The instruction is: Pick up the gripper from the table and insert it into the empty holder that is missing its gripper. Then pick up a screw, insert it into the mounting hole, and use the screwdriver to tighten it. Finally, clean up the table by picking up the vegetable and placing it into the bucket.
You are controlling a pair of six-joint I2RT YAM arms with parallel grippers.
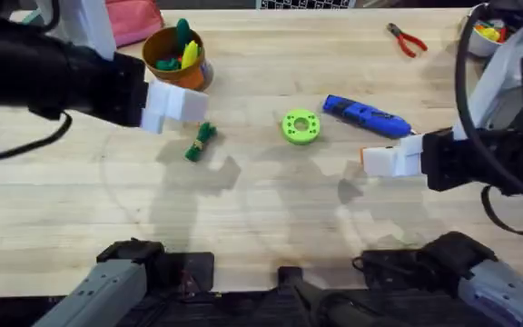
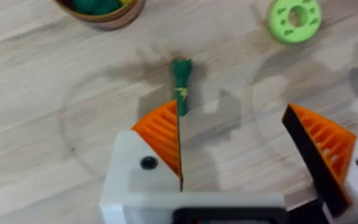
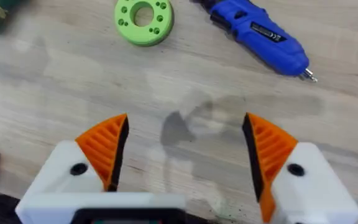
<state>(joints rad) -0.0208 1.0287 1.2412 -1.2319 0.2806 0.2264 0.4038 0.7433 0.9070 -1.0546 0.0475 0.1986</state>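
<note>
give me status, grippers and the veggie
Left gripper open, hovering above the vegetable. Right gripper open, empty, short of the screwdriver. Vegetable lying on the table, bucket close behind it. Nothing between them.

It looked like a robotics lab bench: a pale wooden table [image 1: 261, 227] carried red-handled pliers [image 1: 407, 40] far right, a blue screwdriver [image 1: 367, 116], and toy props.
</note>
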